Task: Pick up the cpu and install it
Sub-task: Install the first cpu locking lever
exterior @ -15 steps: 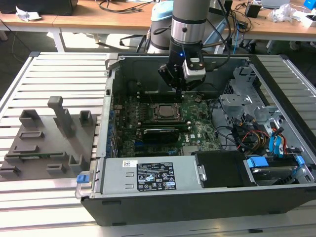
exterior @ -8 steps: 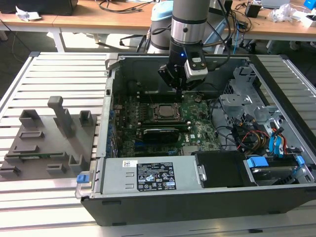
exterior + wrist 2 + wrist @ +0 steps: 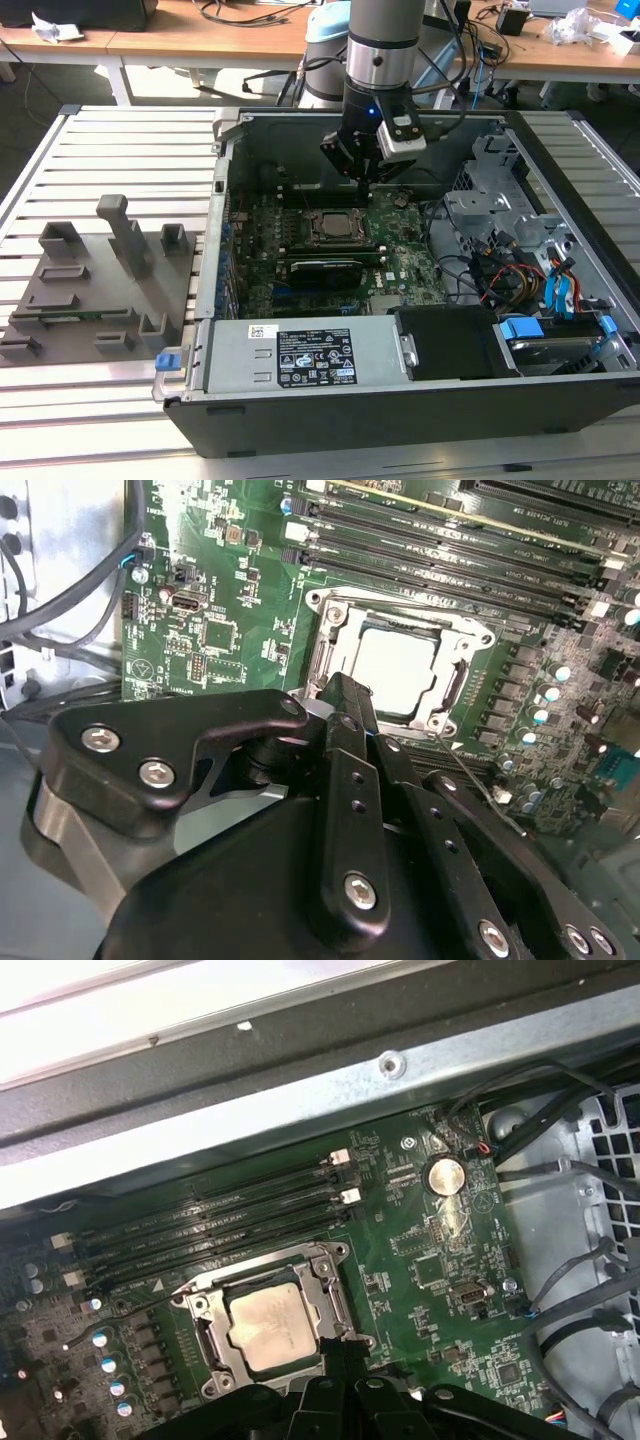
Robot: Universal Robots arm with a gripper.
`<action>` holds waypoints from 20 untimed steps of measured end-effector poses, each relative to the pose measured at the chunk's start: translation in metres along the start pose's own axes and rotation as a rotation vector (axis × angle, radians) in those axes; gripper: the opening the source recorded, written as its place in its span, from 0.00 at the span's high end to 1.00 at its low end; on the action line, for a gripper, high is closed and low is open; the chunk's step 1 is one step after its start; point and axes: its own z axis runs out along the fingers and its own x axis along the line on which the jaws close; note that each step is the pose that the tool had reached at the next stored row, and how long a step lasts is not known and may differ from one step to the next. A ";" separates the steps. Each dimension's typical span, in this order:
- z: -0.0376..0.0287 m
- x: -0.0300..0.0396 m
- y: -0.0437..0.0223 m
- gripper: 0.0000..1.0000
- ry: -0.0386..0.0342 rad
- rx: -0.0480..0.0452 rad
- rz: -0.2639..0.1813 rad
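The cpu [image 3: 268, 1325], a square chip with a silvery top plate, lies flat inside the socket frame [image 3: 330, 1295] on the green motherboard [image 3: 420, 1260]. It also appears in the second wrist view [image 3: 395, 670] and in the exterior view [image 3: 330, 226]. My gripper [image 3: 365, 185] hangs inside the open computer case, just above the board and beside the socket, towards the exterior view's right. Its black fingers [image 3: 345, 730] are pressed together with nothing between them. The gripper [image 3: 340, 690] overlaps the socket's near edge in the second wrist view and is not touching the cpu.
The black computer case [image 3: 300, 415] lies open on a slatted metal table [image 3: 120, 140]. A grey tray with plastic blocks [image 3: 90, 290] sits at the exterior view's left. Memory slots [image 3: 200, 1225], a black card [image 3: 325, 270], a drive cage with cables [image 3: 520, 260] and a power supply [image 3: 300, 360] surround the socket.
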 end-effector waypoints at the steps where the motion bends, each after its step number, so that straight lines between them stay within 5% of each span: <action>1: 0.0000 0.0000 0.0000 0.89 -0.0005 -0.0003 -0.007; 20: 0.0000 0.0000 0.0000 0.89 -0.0088 -0.0065 -0.143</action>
